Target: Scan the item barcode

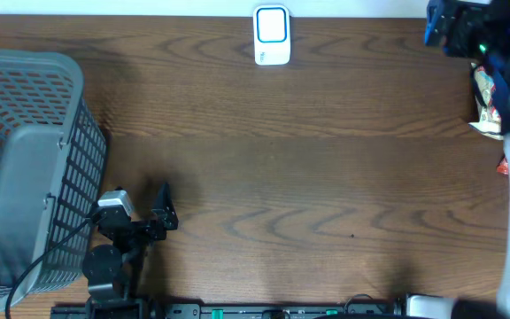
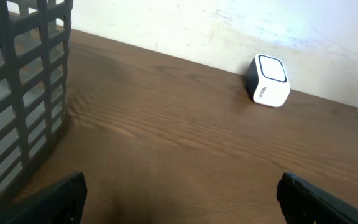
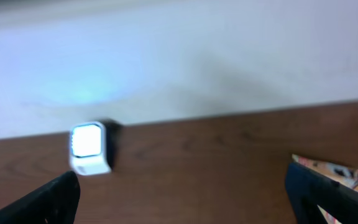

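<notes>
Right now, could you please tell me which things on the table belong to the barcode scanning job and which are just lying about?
For the job:
- white box-shaped barcode scanner with a blue-edged window, at the far edge
- colourful printed snack packet, at the right edge

Just lying about:
- grey plastic mesh basket, at the left

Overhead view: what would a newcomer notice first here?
The white scanner with its blue-framed window stands out at the far edge of the table, against the dark wood. The big grey basket fills the left side, beside the left gripper. A colourful packet lies at the right edge.
</notes>
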Robot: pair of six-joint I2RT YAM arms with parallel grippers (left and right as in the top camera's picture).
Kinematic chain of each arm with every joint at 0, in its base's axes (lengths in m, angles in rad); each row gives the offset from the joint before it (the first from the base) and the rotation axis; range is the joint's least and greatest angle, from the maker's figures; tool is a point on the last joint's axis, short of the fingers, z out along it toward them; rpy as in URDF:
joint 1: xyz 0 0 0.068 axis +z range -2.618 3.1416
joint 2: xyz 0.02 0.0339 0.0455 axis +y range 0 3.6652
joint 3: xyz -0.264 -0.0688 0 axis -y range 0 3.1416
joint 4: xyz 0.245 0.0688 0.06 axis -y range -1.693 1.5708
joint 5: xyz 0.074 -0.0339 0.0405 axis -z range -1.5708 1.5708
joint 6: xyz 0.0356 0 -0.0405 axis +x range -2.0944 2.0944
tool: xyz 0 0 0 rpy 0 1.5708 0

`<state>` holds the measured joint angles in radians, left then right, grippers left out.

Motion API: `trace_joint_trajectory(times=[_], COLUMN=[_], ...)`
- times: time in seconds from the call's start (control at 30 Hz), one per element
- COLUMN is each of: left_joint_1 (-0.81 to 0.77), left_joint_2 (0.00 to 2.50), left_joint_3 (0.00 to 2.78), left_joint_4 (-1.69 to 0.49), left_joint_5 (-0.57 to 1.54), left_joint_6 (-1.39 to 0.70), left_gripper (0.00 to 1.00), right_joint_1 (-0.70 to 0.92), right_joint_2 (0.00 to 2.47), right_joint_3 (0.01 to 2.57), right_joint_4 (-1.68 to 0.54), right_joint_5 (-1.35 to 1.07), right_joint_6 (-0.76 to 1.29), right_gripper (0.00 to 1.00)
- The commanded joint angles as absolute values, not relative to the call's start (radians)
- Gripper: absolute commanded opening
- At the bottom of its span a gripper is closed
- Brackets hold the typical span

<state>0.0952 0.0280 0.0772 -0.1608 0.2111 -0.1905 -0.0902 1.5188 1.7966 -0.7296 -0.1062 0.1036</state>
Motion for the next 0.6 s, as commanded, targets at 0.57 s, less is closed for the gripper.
trace_joint_trajectory(times=[0.57], left_joint_1=[0.092], left_joint_2=[0.025], left_joint_3=[0.054], left_joint_4=[-0.172], left_joint_5=[0.217], left_joint_6=[-0.2], left_gripper=[0.98], right_joint_1=[-0.05], right_joint_2=[1.044], right_joint_3=[1.806], right_joint_4=[-1.164], right_joint_5=[-0.324], right_joint_6=[0.213], right_gripper=[0.99])
